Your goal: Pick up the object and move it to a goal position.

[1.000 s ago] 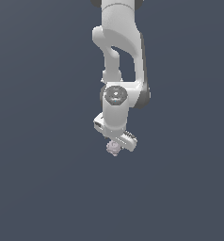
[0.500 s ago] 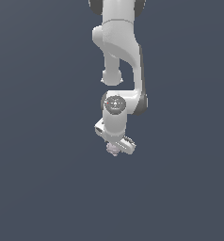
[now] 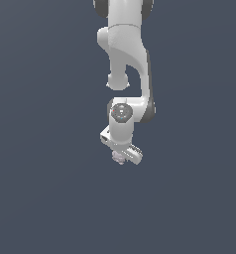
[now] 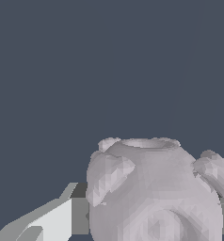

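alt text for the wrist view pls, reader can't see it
A pale grey-lilac knobbly object fills the near part of the wrist view, with rounded lumps on its sides and a flat rim on its crown. One white finger of the claw shows beside it; behind is a plain dark slate-blue background.

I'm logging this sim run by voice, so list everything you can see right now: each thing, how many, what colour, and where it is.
object: one, pale grey-lilac, roundish with knobbly bumps; sits between the pincer's fingers, filling the near part of the wrist view; in the exterior view it shows as a tiny lump under the arm's tip.
ground: one, plain dark slate-blue surface, fills the background of both views.
arm: one, white with dark joint parts, comes down from the top edge of the exterior view.
pincer: one, white, at the arm's lower end; one finger shows beside the object in the wrist view.
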`<control>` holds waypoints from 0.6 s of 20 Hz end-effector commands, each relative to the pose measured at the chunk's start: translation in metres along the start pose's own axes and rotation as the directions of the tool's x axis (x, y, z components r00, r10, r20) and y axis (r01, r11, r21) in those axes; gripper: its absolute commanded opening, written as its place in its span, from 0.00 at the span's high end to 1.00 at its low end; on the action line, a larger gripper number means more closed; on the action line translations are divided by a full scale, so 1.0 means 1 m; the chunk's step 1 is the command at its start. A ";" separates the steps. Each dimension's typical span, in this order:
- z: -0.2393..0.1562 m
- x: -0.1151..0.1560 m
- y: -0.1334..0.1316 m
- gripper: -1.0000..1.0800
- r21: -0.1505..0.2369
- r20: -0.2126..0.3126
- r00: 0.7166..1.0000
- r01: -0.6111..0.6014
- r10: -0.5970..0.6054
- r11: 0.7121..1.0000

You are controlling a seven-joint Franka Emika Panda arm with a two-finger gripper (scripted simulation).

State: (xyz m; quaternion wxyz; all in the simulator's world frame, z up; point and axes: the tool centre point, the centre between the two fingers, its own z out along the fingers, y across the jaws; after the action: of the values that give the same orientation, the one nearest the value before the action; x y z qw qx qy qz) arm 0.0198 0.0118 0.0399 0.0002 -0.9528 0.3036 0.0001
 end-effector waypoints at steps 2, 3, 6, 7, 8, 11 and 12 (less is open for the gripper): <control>0.001 0.000 0.000 1.00 0.000 0.000 1.000 -0.001 0.001 1.000; 0.001 0.000 0.000 1.00 0.000 0.000 1.000 -0.001 0.001 1.000; 0.000 0.000 0.000 1.00 0.000 0.000 1.000 0.000 0.000 1.000; -0.001 0.000 0.001 1.00 0.000 0.000 1.000 0.000 0.000 1.000; -0.002 0.000 0.002 1.00 0.000 0.000 1.000 0.000 0.000 1.000; -0.007 0.000 0.006 1.00 0.000 0.000 1.000 0.000 0.000 1.000; -0.009 0.000 0.009 1.00 0.000 0.000 1.000 0.000 0.000 1.000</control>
State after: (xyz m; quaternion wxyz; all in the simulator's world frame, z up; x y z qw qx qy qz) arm 0.0159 0.0076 0.0456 0.0002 -0.9529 0.3034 0.0004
